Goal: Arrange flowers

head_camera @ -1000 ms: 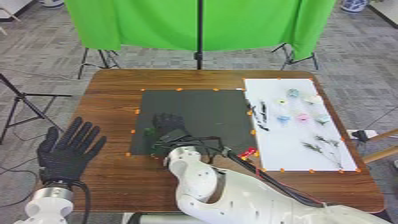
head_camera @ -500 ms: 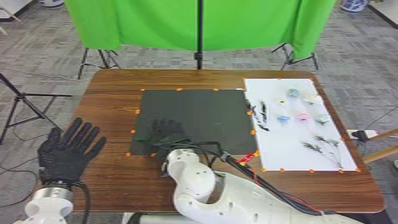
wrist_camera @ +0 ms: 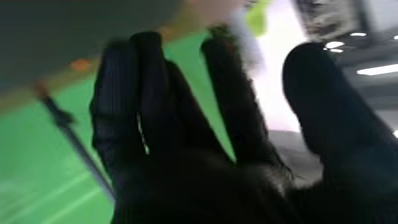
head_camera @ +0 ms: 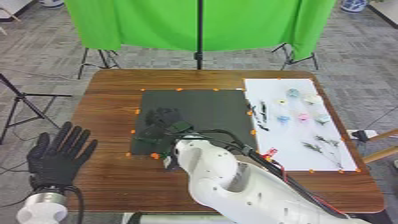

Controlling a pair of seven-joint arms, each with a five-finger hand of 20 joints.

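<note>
Brown wood: table point(head_camera: 107, 115), head view. Green cloth point(head_camera: 142, 25) hangs beyond it. Black mat point(head_camera: 213, 110) lies beside white sheet point(head_camera: 266, 150). Left hand point(head_camera: 55, 162) is open, palm and straight fingers visible. Right hand point(head_camera: 165, 118) is above the mat; the right wrist view details straight fingers point(wrist_camera: 115, 110), thumb point(wrist_camera: 324, 100) apart, hand open. Flowers point(head_camera: 303, 117) and leafy sprigs point(head_camera: 313, 147) lie on the sheet.

Black-gloved right hand point(head_camera: 163, 119): shifted slightly farther forward over the flat, dark rectangular mat point(head_camera: 218, 110), wrist swung rightward | black-gloved left hand point(head_camera: 55, 162): drawn slightly leftward and back, farther from the mat | small red fitting on right arm's cables point(head_camera: 270, 152): carried rightward, farther from the mat.
</note>
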